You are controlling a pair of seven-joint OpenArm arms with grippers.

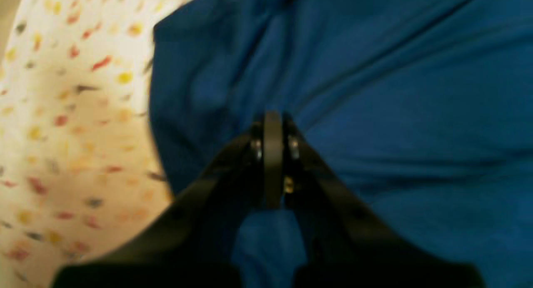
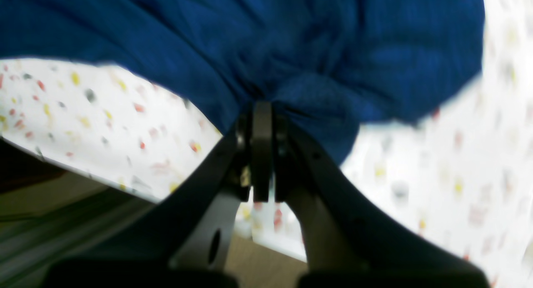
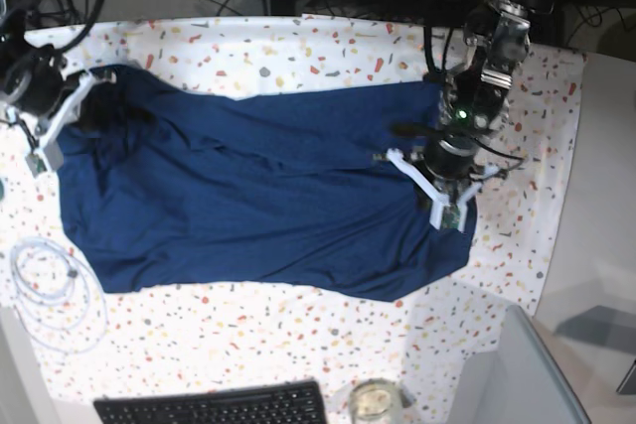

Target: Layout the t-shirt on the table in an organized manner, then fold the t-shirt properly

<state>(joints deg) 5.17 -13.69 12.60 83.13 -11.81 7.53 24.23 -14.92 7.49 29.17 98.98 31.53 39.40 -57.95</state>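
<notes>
Base view: the t-shirt is spread wide across the speckled worktop, still rumpled, so layout isn't finished and no fold is made. No cloth is pinched by the closed jaws of either the left gripper or the right gripper.

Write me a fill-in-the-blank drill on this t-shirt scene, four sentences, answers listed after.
1. The t-shirt spread over the speckled table is dark ____ in colour.
2. In both wrist views, the left gripper and the right gripper have their jaws ____.
3. In the base view, a black ____ lies at the table's bottom edge, below the shirt.
4. A coiled white ____ lies near the shirt's lower left corner in the base view.

Missing words: blue; shut; keyboard; cable
</notes>
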